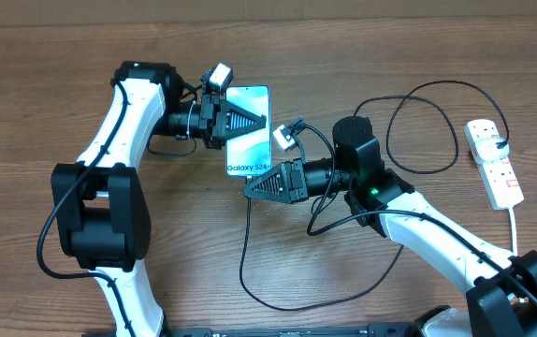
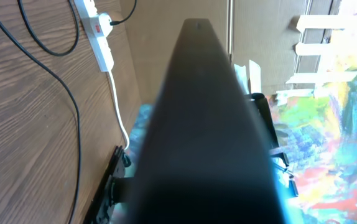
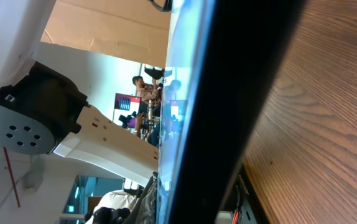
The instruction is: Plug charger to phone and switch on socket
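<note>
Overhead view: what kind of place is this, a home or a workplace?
Most likely a robotics lab or test bench, not a home: the left arm and the right arm stand at a wooden table, with a phone, a charger cable and a socket strip in view.

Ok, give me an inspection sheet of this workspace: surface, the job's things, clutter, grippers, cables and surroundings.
Surface: brown wood-grain table, no spills seen.
Job's things: slim phone with lit light-blue screen, held up at centre by the left gripper; white elongated power strip at the right, white plug with a black cable in its far end.
Clutter: nothing seen.
Grippers: left gripper shut, tip over the phone's screen; right gripper shut at the phone's near end; connector hidden.
Cables: thin black charger cable runs out from under the right gripper and loops across the table; white cord leaves the power strip.
Surroundings: pale board behind the table.
</note>
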Controlling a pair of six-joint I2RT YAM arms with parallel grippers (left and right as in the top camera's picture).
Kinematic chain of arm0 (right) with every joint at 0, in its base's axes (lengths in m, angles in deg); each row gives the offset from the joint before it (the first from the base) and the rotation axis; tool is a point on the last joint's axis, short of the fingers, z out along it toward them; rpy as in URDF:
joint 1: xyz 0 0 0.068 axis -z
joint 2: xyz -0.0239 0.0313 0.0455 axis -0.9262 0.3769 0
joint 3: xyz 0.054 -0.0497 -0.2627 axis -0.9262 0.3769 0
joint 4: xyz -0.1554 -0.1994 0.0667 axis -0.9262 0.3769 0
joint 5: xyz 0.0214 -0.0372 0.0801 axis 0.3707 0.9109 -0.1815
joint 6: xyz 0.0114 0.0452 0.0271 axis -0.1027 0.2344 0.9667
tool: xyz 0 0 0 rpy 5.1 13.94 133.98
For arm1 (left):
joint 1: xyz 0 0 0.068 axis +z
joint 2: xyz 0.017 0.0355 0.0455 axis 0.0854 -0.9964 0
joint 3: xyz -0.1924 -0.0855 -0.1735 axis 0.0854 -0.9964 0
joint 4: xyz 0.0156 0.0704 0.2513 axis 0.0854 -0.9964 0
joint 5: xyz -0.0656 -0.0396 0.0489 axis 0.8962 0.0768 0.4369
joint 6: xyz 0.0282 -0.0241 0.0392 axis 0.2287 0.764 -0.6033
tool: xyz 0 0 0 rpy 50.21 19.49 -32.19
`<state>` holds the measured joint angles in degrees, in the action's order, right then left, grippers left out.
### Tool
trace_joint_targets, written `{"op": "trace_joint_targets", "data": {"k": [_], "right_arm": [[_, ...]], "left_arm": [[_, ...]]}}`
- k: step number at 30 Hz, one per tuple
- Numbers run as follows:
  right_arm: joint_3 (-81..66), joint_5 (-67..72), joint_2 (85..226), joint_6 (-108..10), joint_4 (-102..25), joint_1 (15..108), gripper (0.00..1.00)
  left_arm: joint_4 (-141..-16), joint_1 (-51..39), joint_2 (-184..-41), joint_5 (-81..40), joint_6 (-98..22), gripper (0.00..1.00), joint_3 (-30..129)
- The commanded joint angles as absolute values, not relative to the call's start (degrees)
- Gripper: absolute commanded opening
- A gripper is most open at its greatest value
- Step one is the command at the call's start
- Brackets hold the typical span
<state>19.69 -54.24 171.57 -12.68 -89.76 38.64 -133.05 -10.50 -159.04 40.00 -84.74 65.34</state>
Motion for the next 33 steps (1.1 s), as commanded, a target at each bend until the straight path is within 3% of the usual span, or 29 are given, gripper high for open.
{"op": "trace_joint_targets", "data": {"k": [1, 2, 3, 23, 26, 30, 33], "right_arm": [[18.5, -43.5, 170.6, -12.9, -91.7, 41.4, 0.54], [18.5, -43.5, 170.6, -13.3, -91.6, 41.4, 0.89], [18.5, -43.7, 170.6, -14.0, -91.6, 41.4, 1.00], [18.5, -45.8, 170.6, -16.5, -91.5, 41.4, 0.99], [18.5, -46.5, 170.6, -15.1, -91.4, 41.4, 0.87], [18.5, -46.5, 170.6, -11.9, -92.0, 41.4, 0.60], [18.5, -46.6, 170.6, -8.6, -93.4, 41.4, 0.56]], "left_arm": [[-134.8, -13.2, -157.4, 34.5, -87.6, 0.04, 65.2], [-134.8, -13.2, -157.4, 34.4, -87.6, 0.04, 65.2], [-134.8, -13.2, -157.4, 34.4, -87.6, 0.04, 65.2], [-134.5, -13.2, -157.4, 33.3, -87.6, 0.04, 65.2], [-134.2, -13.2, -157.4, 36.1, -87.6, 0.04, 65.2], [-133.7, -13.3, -157.4, 38.9, -87.7, 0.04, 65.2], [-133.1, -13.6, -157.4, 40.1, -87.8, 0.04, 65.2]]}}
